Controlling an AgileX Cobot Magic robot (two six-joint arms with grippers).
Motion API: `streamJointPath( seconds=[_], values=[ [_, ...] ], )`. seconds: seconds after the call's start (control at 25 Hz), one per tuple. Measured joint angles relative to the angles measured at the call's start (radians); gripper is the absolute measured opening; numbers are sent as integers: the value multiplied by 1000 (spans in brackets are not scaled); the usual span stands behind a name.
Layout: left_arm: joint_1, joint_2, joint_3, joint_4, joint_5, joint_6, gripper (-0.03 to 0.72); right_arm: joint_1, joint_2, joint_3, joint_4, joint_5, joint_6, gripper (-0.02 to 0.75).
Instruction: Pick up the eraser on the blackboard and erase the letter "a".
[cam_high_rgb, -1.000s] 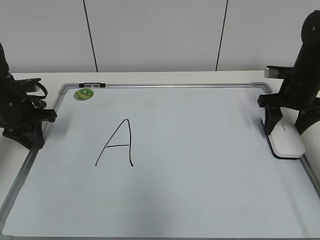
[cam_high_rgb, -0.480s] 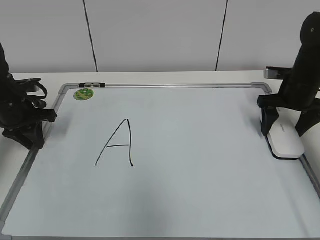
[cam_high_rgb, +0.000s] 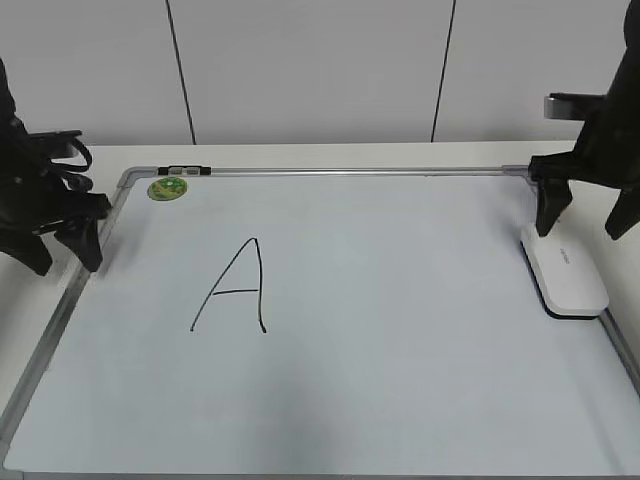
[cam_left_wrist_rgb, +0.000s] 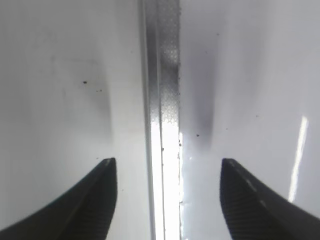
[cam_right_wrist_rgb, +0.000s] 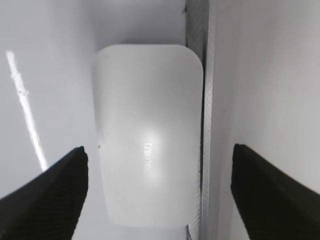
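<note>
The white eraser (cam_high_rgb: 567, 278) lies flat at the right edge of the blackboard (cam_high_rgb: 400, 300), against its grey frame. It fills the right wrist view (cam_right_wrist_rgb: 147, 135), grey lettering up. My right gripper (cam_high_rgb: 581, 230) is open and empty, hanging above the eraser's far end; in its own view the fingers (cam_right_wrist_rgb: 160, 149) straddle the eraser without touching it. My left gripper (cam_high_rgb: 65, 262) is open and empty above the board's left frame (cam_left_wrist_rgb: 162, 100), its fingers (cam_left_wrist_rgb: 167, 161) either side of it. A tall angular capital "A" (cam_high_rgb: 232, 288) in black marker stands left of centre. No small lowercase "a" shows.
A round green sticker (cam_high_rgb: 167, 187) sits at the board's far left corner, with a small dark clip (cam_high_rgb: 185, 170) on the top frame beside it. The board lies on a white table (cam_high_rgb: 330, 155) before a pale panelled wall.
Both grippers have risen. The right gripper lifted from down around the eraser to well above it, and the eraser stayed put. The left gripper lifted off the board's left edge.
</note>
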Motion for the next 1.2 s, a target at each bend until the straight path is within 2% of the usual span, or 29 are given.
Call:
streamJointPath(
  seconds=[0.12, 0.24, 0.48, 0.72, 0.92, 1.2],
  values=[
    [0, -32, -7, 15, 32, 0, 570, 0, -36, 0, 0, 0, 7, 668],
    [0, -69, -10, 19, 68, 0, 595, 0, -71, 0, 0, 0, 18, 663],
    [0, -121, -10, 19, 173, -11, 522, 0, -151, 5, 4, 2, 31, 639],
    [0, -254, 3, 95, 201, -28, 500, 3, -279, 109, 29, 4, 63, 597],
    [0, -451, 123, 109, 191, -37, 497, 52, -397, 231, 36, -14, 69, 594],
    [0, -775, 404, 135, 95, -46, 496, 187, -563, 416, -31, -61, 115, 592]
  ],
)
